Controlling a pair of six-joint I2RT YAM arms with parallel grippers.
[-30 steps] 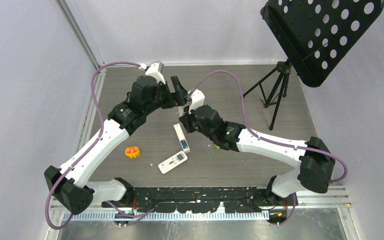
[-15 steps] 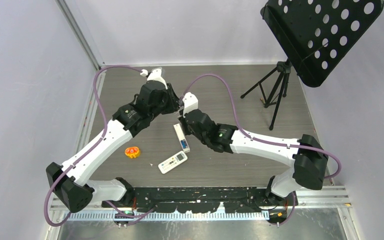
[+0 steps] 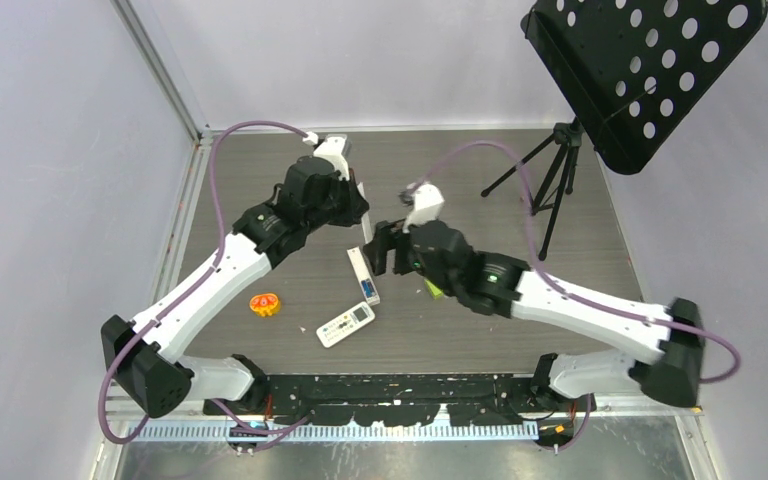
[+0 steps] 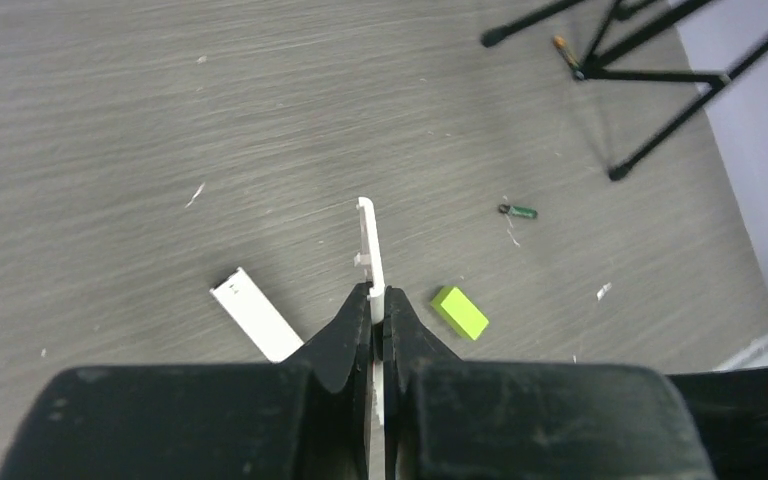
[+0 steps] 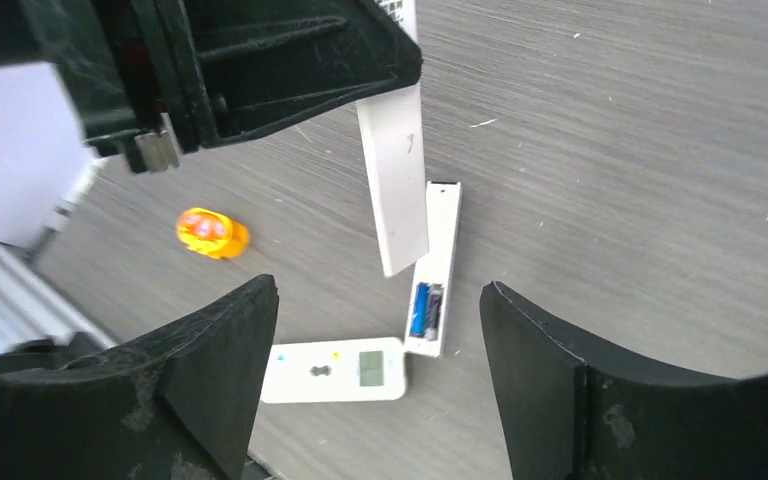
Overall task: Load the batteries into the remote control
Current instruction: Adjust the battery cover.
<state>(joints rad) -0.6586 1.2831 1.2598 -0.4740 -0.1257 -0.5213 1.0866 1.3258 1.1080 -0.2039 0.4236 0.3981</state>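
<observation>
My right gripper (image 5: 375, 295) gapes wide, its matte black fingers empty. Beneath it the slim white remote (image 5: 444, 235) lies back up, its compartment open on a glossy blue battery (image 5: 419, 312) and a greyish battery (image 5: 433, 310) side by side. My left gripper (image 4: 371, 300) pinches a thin, flat white plastic cover (image 4: 368, 240) by its edge. Beyond, a tiny dark battery (image 4: 520, 211) lies on the grey wood-grain table (image 4: 160, 120).

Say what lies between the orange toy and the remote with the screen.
Only bare table between the orange toy and the remote with the screen; the top view shows it.
</observation>
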